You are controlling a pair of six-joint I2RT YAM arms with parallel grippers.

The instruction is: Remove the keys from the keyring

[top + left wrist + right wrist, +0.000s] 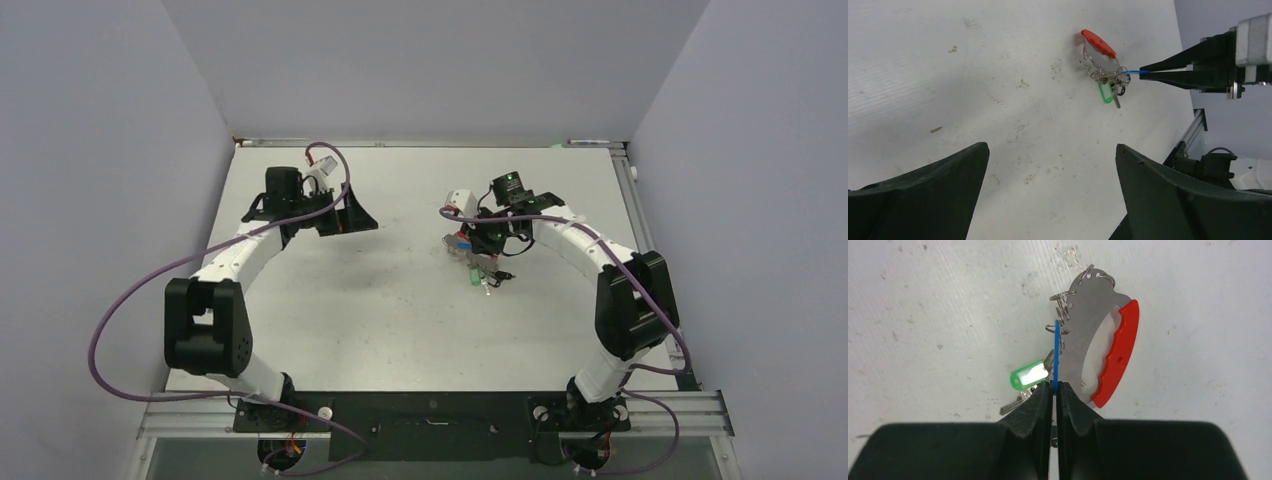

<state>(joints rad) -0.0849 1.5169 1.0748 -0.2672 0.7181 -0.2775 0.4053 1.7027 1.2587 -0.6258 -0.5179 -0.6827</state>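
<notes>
Currently the keyring (1083, 340) is seen on the table (400, 310), right of centre, w/ a red arc & grey metal body. Small wire rings (1062, 305) are hung along its edge, next to a blue tag (1055, 355), green tag (1029, 376) & silvery key (1013, 405). The blue tag is pinched edge-on by the right gripper (1054, 390), fingers closed on it. The left gripper (1050, 146) is held wide, nothing in it, well apart.

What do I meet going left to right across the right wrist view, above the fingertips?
Green-headed key → blue-headed key, edge-on and pinched by the right gripper → keyring's grey metal body → red arc. The silvery key is left out because it overlaps the green one.
</notes>
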